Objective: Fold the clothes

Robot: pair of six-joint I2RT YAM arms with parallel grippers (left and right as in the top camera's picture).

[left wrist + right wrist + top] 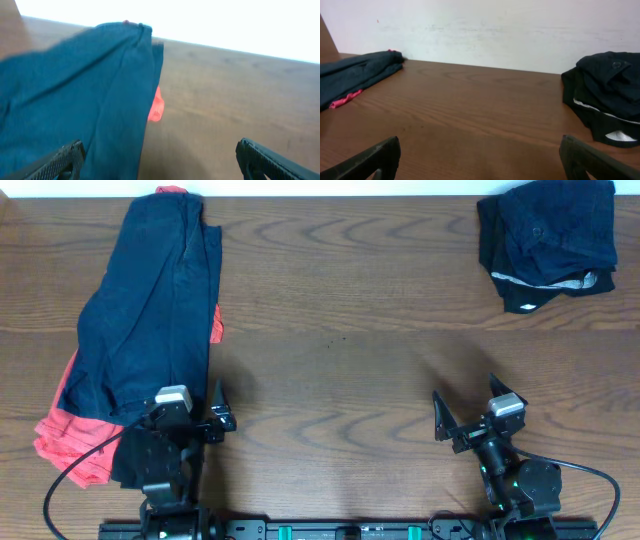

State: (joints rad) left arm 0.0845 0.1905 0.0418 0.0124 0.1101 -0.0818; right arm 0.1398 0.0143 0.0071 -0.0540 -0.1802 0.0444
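Now: two arms wait with open fingers near a pile of unfolded shorts

At near left, a coral-red garment (68, 438) lies flat on the wooden surface (340, 340). Navy shorts (150, 310) are spread over it and run from there to the far left edge. The left fingers (62, 159) are set apart and hold nothing, just right of the pile's near end. The right fingers (375, 157) are also apart and empty, above bare wood at near right. A dark bundle (545, 240) sits at far right, well apart from both arms.

The cloth looks light and limp, so it will likely sag and drag when lifted. A corner of the hem or waistband seems the best hold, pinching the navy layer alone.

Only the overhead view shows how far the coral cloth spreads. The left wrist view shows just a small coral tab at the navy edge. The right wrist view, low and level, shows the height of the bundle and a pale strip in it.
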